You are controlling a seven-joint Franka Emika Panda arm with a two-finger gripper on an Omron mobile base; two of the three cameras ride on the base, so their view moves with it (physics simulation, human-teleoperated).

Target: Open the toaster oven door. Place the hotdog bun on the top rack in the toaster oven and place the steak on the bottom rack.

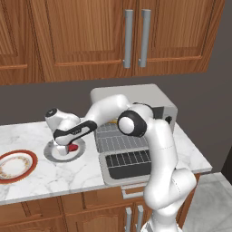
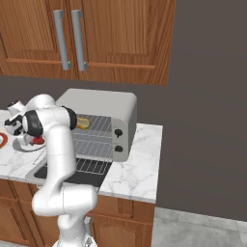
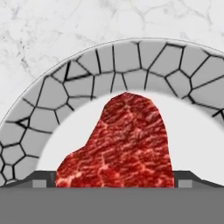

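Note:
The toaster oven (image 1: 136, 97) (image 2: 103, 103) stands on the marble counter with its door (image 1: 129, 170) (image 2: 62, 176) folded down flat. The hotdog bun (image 2: 83, 123) (image 1: 112, 121) lies on the top rack (image 2: 96, 126). Below it, the bottom rack (image 2: 91, 148) (image 1: 118, 138) is bare. The steak (image 3: 120, 144) (image 1: 73, 147) (image 2: 37, 141) rests on a grey mosaic-rimmed plate (image 3: 92, 70) (image 1: 52, 154) left of the oven. My gripper (image 3: 113, 180) (image 1: 67, 146) is low over that plate, open. One fingertip (image 3: 40, 179) is on each side of the steak, close to its edges.
A second plate with a red-orange rim (image 1: 16, 165) sits further left on the counter. Wooden wall cabinets (image 1: 131, 36) hang above the oven. The counter ends just right of the oven (image 2: 144, 159).

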